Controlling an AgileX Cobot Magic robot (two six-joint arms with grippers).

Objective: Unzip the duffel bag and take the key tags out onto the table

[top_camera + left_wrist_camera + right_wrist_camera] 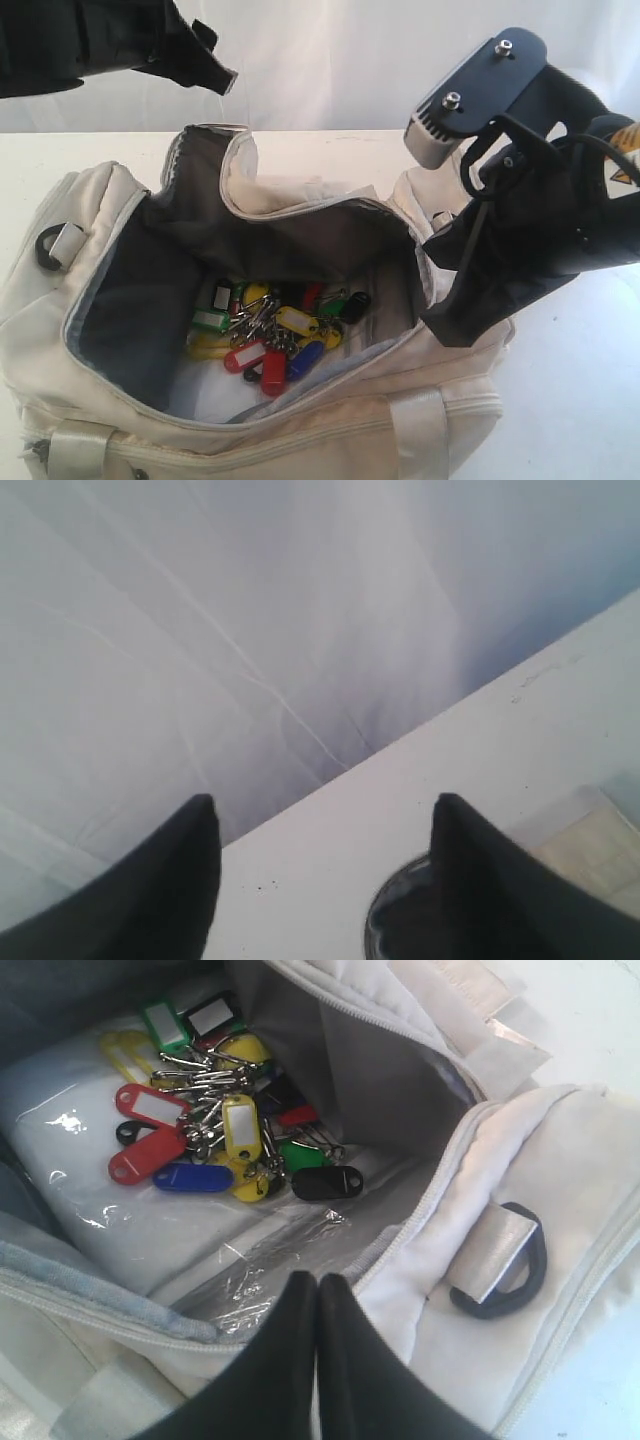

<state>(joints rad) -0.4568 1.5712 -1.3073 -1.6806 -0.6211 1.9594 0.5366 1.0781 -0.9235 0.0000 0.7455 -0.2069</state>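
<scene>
The key tags (275, 335) lie in a loose bunch on the floor of the duffel bag (330, 440), about midway along its open mouth. The bunch spreads more along the bag's length than across it. The zip stands open and the far flap is folded up, so the tags can be reached from above. The bag itself rests on the white worktop (580, 400).

The right hand (455, 330) is the nearer one. It hangs at the rim of the bag's right end, clenched, fingertips pressed together. Whether they pinch the fabric edge I cannot tell. From it the tags lie down into the bag and toward the bag's middle. It would probably have to spread its fingers before descending.

The left hand (222, 78) is released and empty. It sits high over the bag's far left corner, well apart from the tags.
</scene>
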